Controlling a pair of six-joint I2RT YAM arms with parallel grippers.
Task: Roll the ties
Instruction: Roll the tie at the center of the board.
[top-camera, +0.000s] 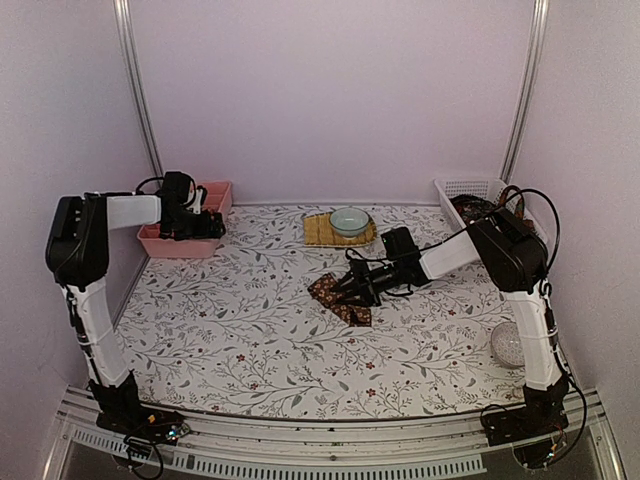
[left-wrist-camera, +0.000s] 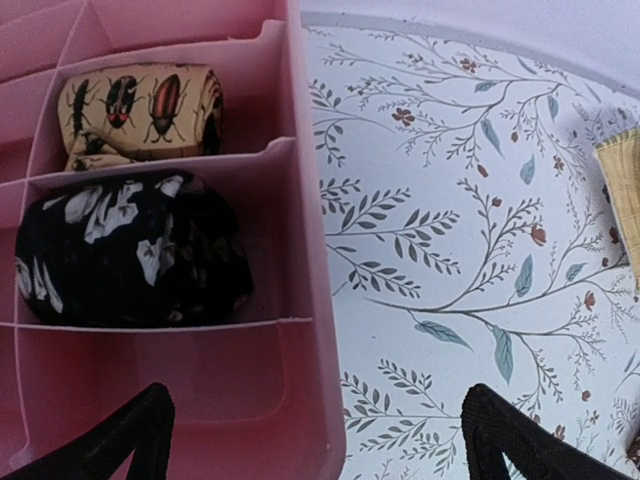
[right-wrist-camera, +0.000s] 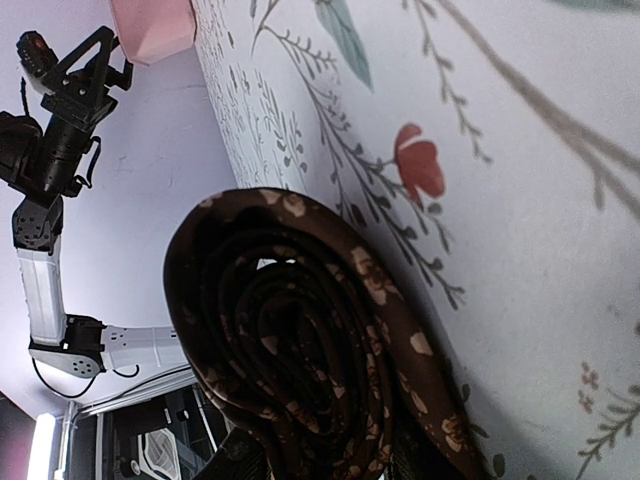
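Floral-print surface (top-camera: 250, 330), lavender walls. A brown tie (right-wrist-camera: 300, 340) with light speckles is found mid-surface. One end is wound into a coil stood on edge against the surface, and a flat stretch is seen beside it. The right hand (top-camera: 352, 285) is placed right at the coil; its fingers are hidden in the wrist view, so whether it is gripped cannot be told. The left hand (left-wrist-camera: 315, 430) is held over the pink divider box (left-wrist-camera: 300, 250) at rear left, fingers spread apart. A beetle-print fabric roll (left-wrist-camera: 140, 110) and a black floral fabric roll (left-wrist-camera: 130, 250) are seated in adjacent compartments. A pale green bowl (top-camera: 348, 221) is set on a yellowish woven mat (top-camera: 318, 232) at rear centre.
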